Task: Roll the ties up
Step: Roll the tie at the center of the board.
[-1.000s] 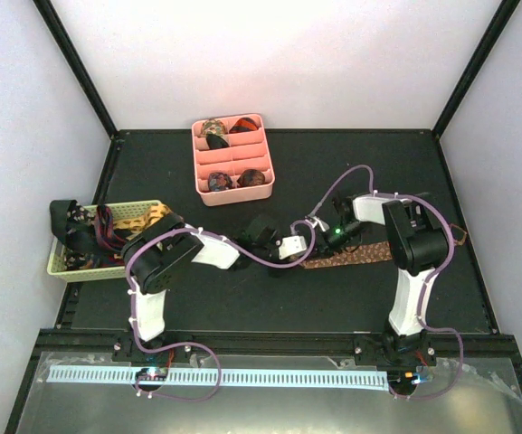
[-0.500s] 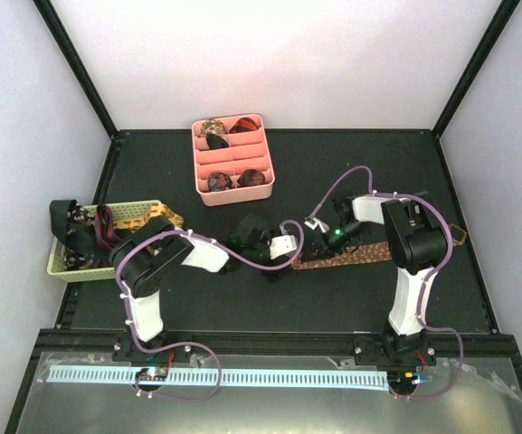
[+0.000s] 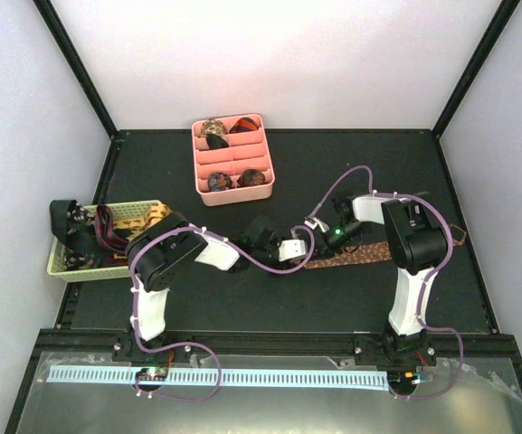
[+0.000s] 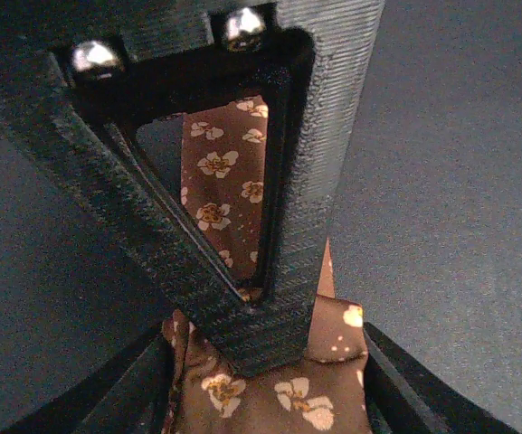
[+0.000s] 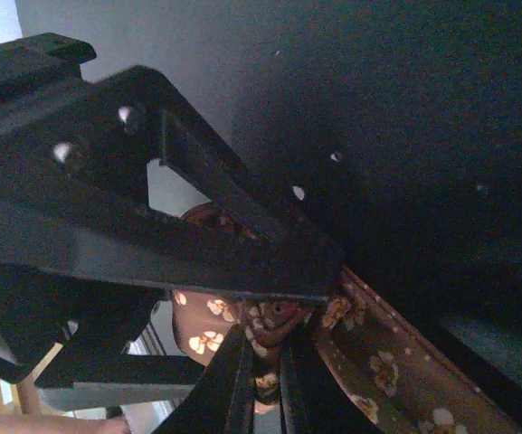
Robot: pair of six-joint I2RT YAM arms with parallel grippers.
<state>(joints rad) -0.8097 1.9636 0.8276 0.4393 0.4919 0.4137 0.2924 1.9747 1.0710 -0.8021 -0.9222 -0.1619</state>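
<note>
The brown floral tie (image 3: 362,254) lies right of centre on the table (image 3: 197,298), its left end hidden between both claws: the right gripper (image 5: 262,384) pinches it tight, while the left gripper (image 4: 262,398) straddles bunched fabric, its grip unclear.

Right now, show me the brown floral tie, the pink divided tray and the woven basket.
brown floral tie (image 3: 362,254): top view, middle of the flat strip.
pink divided tray (image 3: 240,195): top view, its near wall.
woven basket (image 3: 80,270): top view, its near rim.
</note>
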